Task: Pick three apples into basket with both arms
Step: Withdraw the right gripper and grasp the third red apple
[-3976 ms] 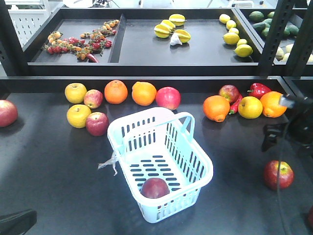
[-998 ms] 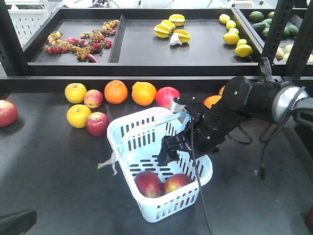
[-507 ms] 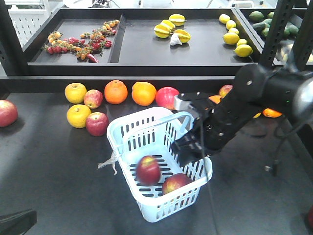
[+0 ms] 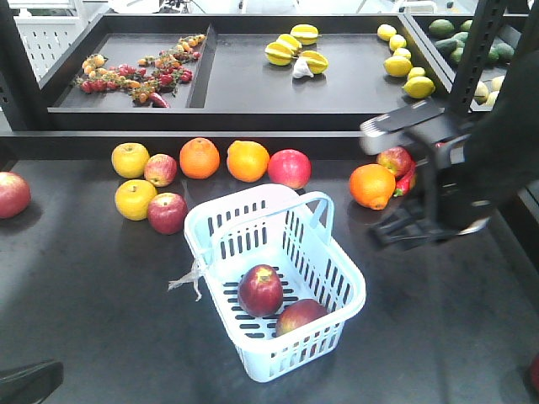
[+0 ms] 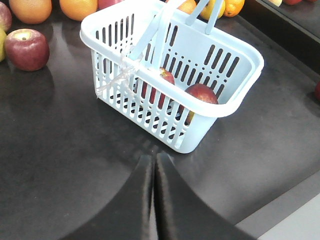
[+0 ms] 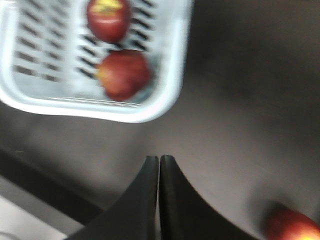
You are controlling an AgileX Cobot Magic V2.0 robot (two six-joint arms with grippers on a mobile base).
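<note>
The pale blue basket (image 4: 290, 358) stands mid-table with two dark red apples (image 4: 260, 290) (image 4: 301, 316) lying in it. Further apples lie on the table, one left of the basket (image 4: 168, 212) and one at the left edge (image 4: 10, 194). My right gripper (image 4: 386, 233) hangs right of the basket and above the table, shut and empty (image 6: 159, 159). Its wrist view shows the basket (image 6: 170, 95) with both apples (image 6: 108, 19) (image 6: 123, 74), and another apple (image 6: 292, 227) on the table at lower right. My left gripper (image 5: 153, 159) is shut and empty, in front of the basket (image 5: 235, 102).
Oranges (image 4: 200, 157), yellow fruits (image 4: 136, 199) and more apples (image 4: 289, 168) line the back of the table. An orange (image 4: 372, 186) and red pepper (image 4: 445, 154) lie beside the right arm. A raised shelf (image 4: 253, 118) holds starfruit and lemons. Black frame posts (image 4: 472, 59) stand at right.
My right arm has pulled back from over the basket to the right and risen. A second apple lies in the basket, and the first apple has rolled toward the middle.
</note>
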